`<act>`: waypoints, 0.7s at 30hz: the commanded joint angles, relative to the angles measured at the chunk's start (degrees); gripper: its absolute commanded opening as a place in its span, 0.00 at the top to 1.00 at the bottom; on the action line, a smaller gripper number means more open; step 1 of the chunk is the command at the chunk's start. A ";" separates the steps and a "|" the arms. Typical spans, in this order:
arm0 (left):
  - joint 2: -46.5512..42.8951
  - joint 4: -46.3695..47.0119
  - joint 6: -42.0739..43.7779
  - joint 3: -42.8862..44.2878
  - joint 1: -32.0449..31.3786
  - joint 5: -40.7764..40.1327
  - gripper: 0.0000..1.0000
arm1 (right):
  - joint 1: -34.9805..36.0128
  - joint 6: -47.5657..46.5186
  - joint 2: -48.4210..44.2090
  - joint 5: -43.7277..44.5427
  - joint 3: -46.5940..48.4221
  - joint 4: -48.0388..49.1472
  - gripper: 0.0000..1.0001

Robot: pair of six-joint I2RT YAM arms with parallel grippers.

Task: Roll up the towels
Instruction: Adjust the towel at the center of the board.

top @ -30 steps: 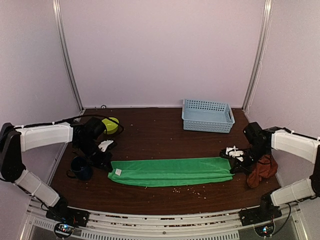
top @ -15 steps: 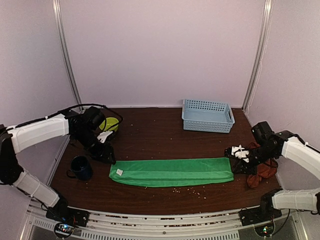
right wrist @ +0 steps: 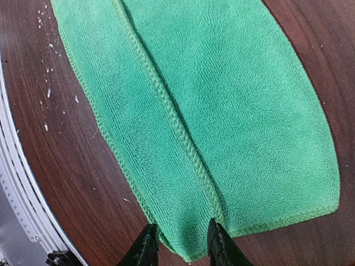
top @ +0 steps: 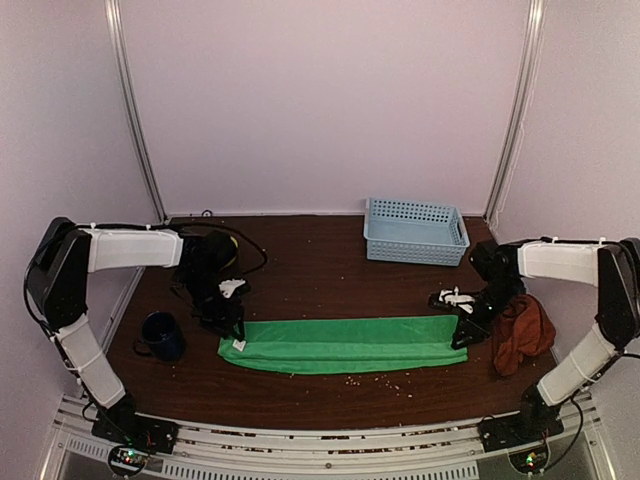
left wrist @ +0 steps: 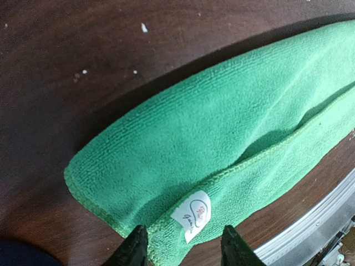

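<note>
Both sets of jaws are standing spread now where a second ago they were shut, and the arms are dropping back onto the towel's ends after lifting clear. The left gripper is straddling the front left corner of the green towel, a fingertip either side of its white label. The right gripper is straddling the hemmed fold at the opposite end. Neither seems to be pinching cloth.

That towel is lying as a long folded strip across the front of the table, and the rust towel is sitting bunched just beyond its right end.

The cloth is looking soft, light and floppy, so I'd be taking an end hem through every layer. The label's cursive print is proving too small to read.
</note>
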 commanded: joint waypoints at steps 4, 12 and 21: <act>1.20 1.79 3.26 -2.44 -0.25 3.82 0.61 | 0.19 1.24 4.98 1.23 2.18 -2.01 0.72; 0.94 2.70 3.52 -2.15 -0.29 4.66 0.89 | 0.63 -0.84 7.57 0.50 3.22 -6.35 0.94; -5.04 2.66 2.42 -2.73 -0.37 4.17 1.00 | 0.65 -2.63 0.39 -0.73 0.79 -3.89 1.00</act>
